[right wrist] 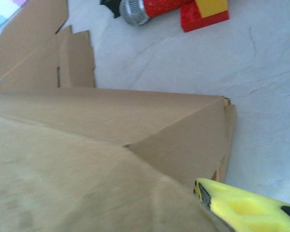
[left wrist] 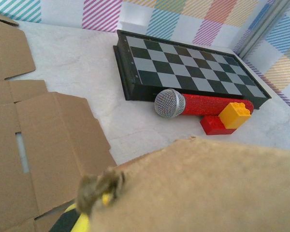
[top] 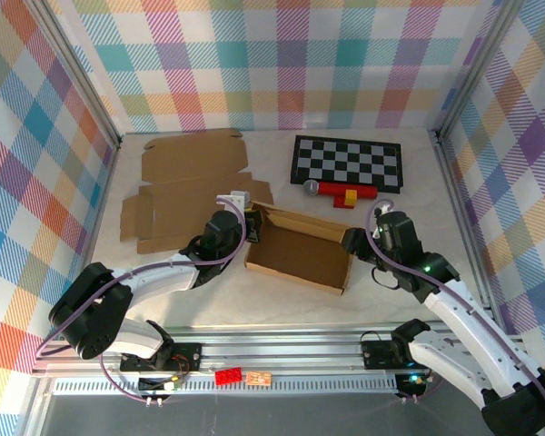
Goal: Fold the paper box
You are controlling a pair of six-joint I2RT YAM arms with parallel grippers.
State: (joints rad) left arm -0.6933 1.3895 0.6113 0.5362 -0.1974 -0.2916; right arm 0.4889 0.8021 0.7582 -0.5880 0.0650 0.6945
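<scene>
Worktop point(top: 409, 272), pale marbled, plaid walls on three sides.

1. Paper box point(top: 300, 250): brown cardboard, partly raised into an open tray. It lies at the centre of the top view, slanting from upper left down to lower right, with its long walls upright. In the right wrist view its cardboard point(right wrist: 111, 145) takes up the lower left and middle.
2. My left jaws: at the upper-left end of the paper box, closed on the edge of its end wall. In the left wrist view one yellow-and-black finger point(left wrist: 79, 222) sits at the bottom, against the cardboard.
3. My right jaws: at the right end of the paper box, close against its end wall. One yellow finger point(right wrist: 241, 208) shows at the lower right of the right wrist view. I cannot tell whether these jaws are open or closed.
4. Flat cardboard sheet point(top: 186, 186): unfolded, with flaps spread. It lies in the upper left of the top view, just beside the paper box.
5. Chessboard point(top: 348, 162): black frame, grey and black squares, upper centre-right.
6. Microphone point(top: 331, 189): silver mesh head to the left, red glitter handle. It lies along the near edge of the chessboard.
7. Toy bricks point(top: 348, 198): a yellow one on a red one, touching the microphone handle.
8. Red brick point(top: 228, 375): on the rail at the bottom, between my arm bases.
</scene>
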